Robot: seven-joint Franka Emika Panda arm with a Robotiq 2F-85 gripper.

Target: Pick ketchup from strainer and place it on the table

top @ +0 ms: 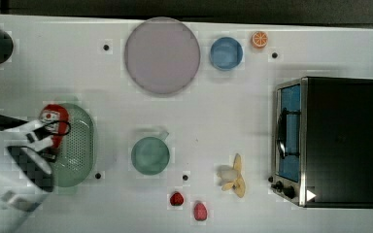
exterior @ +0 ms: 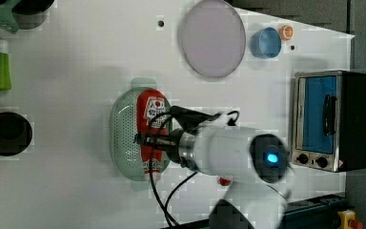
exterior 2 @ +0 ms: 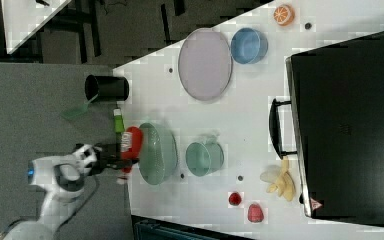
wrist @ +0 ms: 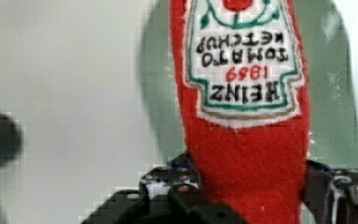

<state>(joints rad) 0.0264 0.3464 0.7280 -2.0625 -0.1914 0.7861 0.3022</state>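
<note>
We see the ketchup (wrist: 242, 140), a red plush bottle with a white, green-bordered label reading tomato ketchup. Our gripper (wrist: 247, 196) is clamped on its red body with a finger on either side. It hangs over the pale green strainer (exterior: 124, 129) near the table (exterior: 76, 71) edge; its cap end is out of the wrist view.

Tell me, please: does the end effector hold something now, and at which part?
Yes: the end effector grips the ketchup on its red body, below the label.
</note>
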